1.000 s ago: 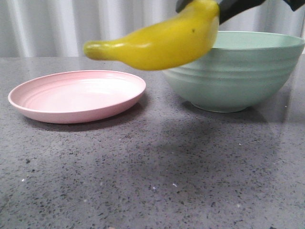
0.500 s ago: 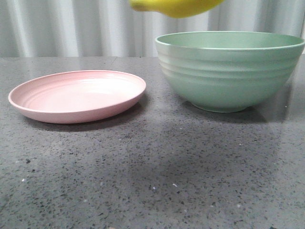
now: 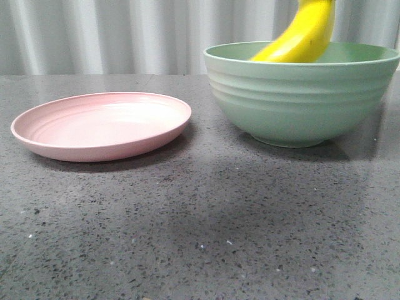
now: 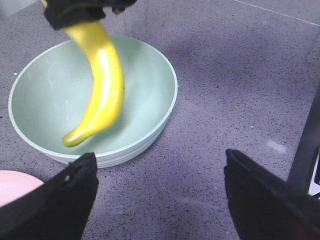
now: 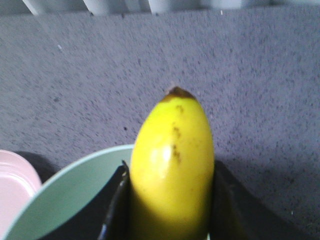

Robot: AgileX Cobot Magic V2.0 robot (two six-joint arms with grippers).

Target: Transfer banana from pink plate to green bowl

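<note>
The yellow banana [image 3: 301, 37] hangs steeply into the pale green bowl [image 3: 300, 100] at the right in the front view, its lower end below the rim. My right gripper [image 5: 172, 200] is shut on the banana [image 5: 172, 165], a finger on each side. In the left wrist view the banana [image 4: 102, 90] hangs from the right gripper [image 4: 75, 12] over the bowl [image 4: 150, 80]; I cannot tell if its low end touches the floor. My left gripper [image 4: 160, 172] is open and empty above the table beside the bowl. The pink plate [image 3: 100, 125] lies empty at the left.
The grey speckled tabletop [image 3: 200, 225] stretches in front of plate and bowl. A pale corrugated wall [image 3: 94, 37] stands behind the table. A corner of the pink plate [image 4: 15, 182] shows by the left finger. A dark upright [image 4: 307, 145] stands at the edge of the left wrist view.
The banana rose from a level pose between plate and bowl, moved right over the bowl, then tipped steeply and came down into it. Plate and bowl have not moved.
</note>
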